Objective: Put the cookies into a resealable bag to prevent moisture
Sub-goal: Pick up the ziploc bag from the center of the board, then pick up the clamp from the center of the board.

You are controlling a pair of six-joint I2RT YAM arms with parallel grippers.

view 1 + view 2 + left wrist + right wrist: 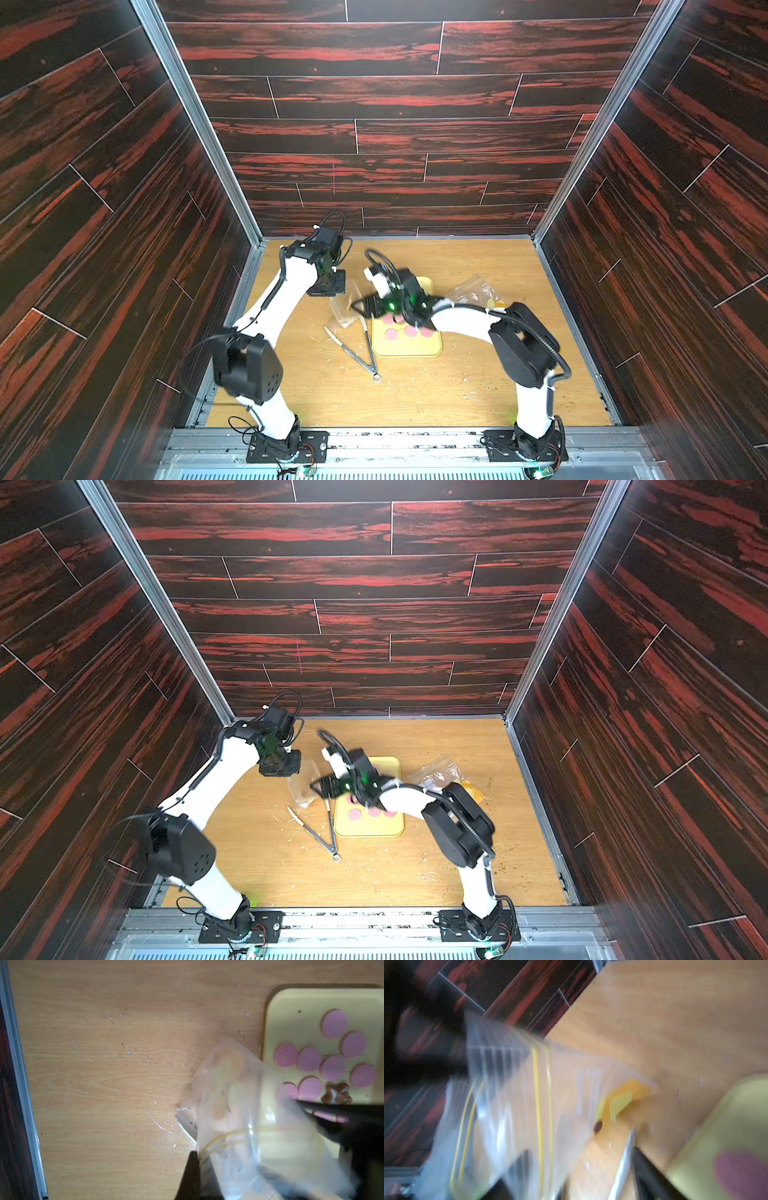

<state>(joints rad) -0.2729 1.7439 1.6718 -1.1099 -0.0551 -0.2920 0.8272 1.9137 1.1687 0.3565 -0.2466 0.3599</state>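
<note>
Two arms meet above the left middle of the wooden table [457, 395].

The only markings are a yellow-orange picture and pale bars [588, 1088] on the resealable bag [245, 1105] in the right wrist view, too smeared to read as writing. Twin yellow zip lines run along the bag's mouth.

The left arm climbs from its base at the near edge, bends at the elbow and reaches toward the far wall, with its wrist turned down. The left gripper [334, 291] is clamped on the bag's top edge, and the clear bag hangs beneath it to the table, just left of the yellow tray [405, 351]. A yellow-orange picture is printed on the bag's bottom.

The right arm carries its elbow high on the right. Its forearm crosses leftward over the tray, and the right gripper [361, 306] points at the bag. It is blurred, but its dark fingers [332, 1124] look spread apart with nothing pinched between them.

The cookies [332, 1068] lie on the tray: flat pink discs in a loose cluster, some touching. The brown star cookie [336, 1095] sits at the cluster's edge beside the right gripper's finger, and one disc shows partly under that finger.

Metal tongs [361, 353] lie open on the table against the tray's left side. A second bag [473, 291] lies at the tray's far right corner, partly behind the right arm.
</note>
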